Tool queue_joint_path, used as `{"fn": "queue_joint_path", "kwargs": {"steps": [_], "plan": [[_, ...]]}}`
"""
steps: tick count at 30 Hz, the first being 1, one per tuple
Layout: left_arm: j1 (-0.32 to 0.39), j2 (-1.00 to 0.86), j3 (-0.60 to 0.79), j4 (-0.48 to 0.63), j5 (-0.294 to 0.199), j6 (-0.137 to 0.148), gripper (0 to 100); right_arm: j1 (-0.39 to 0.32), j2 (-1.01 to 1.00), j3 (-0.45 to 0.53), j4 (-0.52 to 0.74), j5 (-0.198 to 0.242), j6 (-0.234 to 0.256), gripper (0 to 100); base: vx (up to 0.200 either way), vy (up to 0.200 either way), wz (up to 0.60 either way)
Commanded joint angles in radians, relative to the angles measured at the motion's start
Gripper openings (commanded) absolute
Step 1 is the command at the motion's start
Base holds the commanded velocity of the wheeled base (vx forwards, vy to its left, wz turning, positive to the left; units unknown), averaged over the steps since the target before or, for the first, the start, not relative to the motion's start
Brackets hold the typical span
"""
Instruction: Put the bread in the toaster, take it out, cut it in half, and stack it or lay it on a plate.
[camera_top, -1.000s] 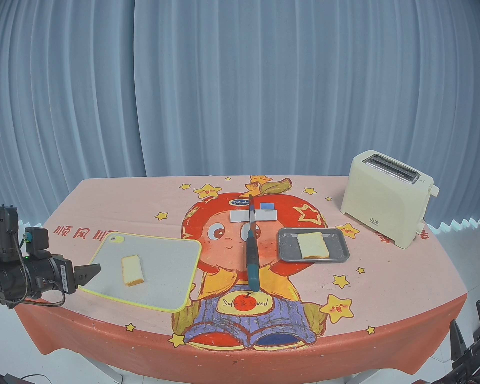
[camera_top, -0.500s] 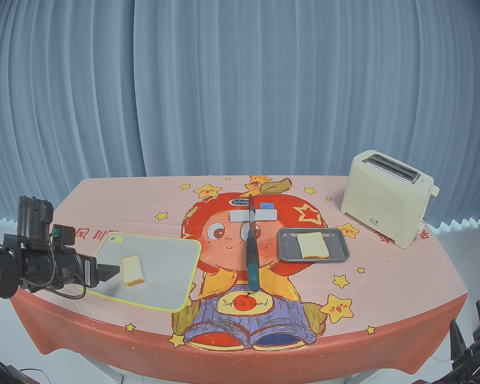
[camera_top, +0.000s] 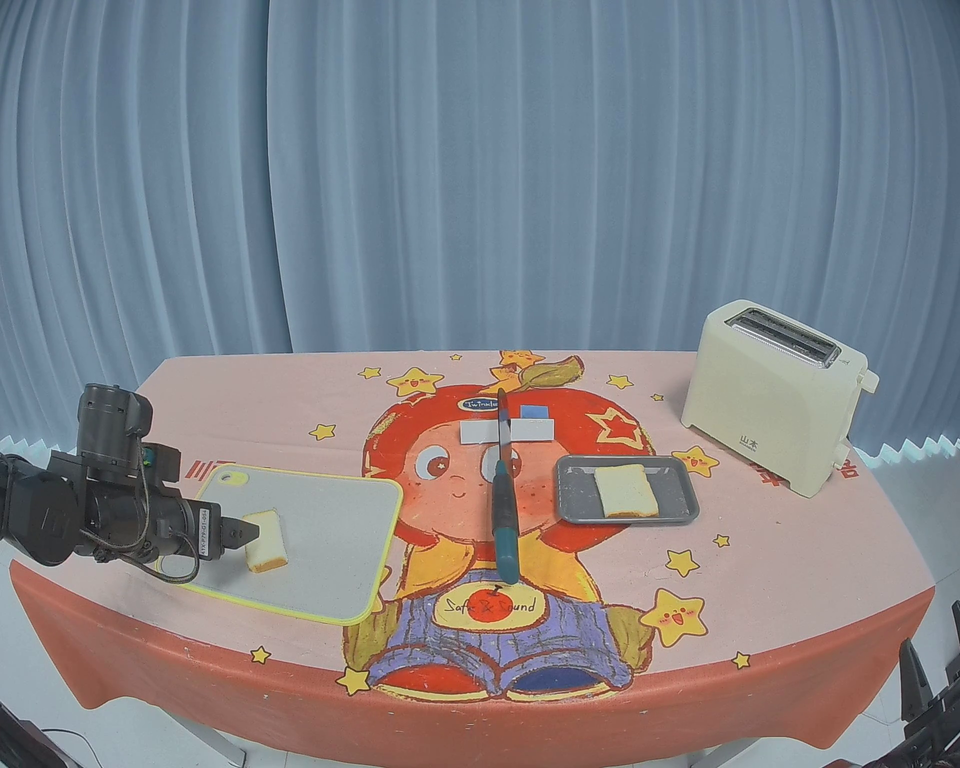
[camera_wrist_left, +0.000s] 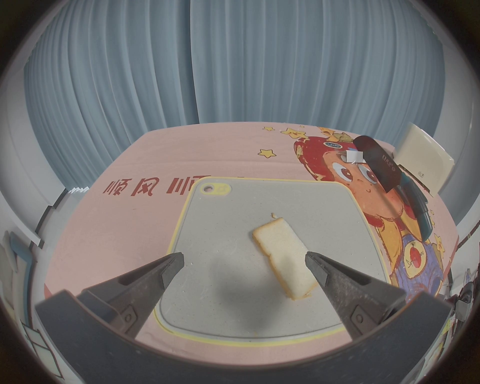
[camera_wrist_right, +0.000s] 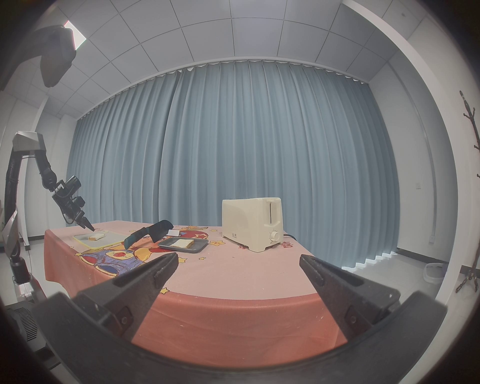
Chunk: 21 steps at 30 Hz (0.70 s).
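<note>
Seemingly, per wrist view, left gripper (camera_wrist_left: 244, 260) gapes around bread (camera_wrist_left: 284, 255).

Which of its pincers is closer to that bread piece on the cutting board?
Left. The left pincer is open right at the bread piece, above the cutting board. The right pincer hangs open off the table's opposite end, on the toaster's side.
</note>
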<state>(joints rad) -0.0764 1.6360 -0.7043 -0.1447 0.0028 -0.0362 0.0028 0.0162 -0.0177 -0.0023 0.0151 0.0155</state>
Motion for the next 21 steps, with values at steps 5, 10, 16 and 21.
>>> {"fn": "queue_joint_path", "kwargs": {"steps": [5,10,16,21], "plan": [[0.001,0.056,-0.011,-0.001,0.002,-0.001,100,0.000,-0.016,0.018,-0.001,0.000,0.000,100,0.000,0.000,0.00],[0.001,0.056,-0.012,0.000,0.017,-0.002,100,0.000,-0.016,0.018,-0.001,0.000,0.000,100,0.000,0.000,0.00],[0.003,0.067,-0.018,0.000,0.028,-0.002,100,0.000,-0.016,0.018,-0.001,0.000,0.000,100,0.000,0.000,0.00],[0.003,0.067,-0.020,0.000,0.029,-0.004,100,0.000,-0.016,0.018,-0.001,0.000,0.001,100,0.000,0.000,0.00]]}}
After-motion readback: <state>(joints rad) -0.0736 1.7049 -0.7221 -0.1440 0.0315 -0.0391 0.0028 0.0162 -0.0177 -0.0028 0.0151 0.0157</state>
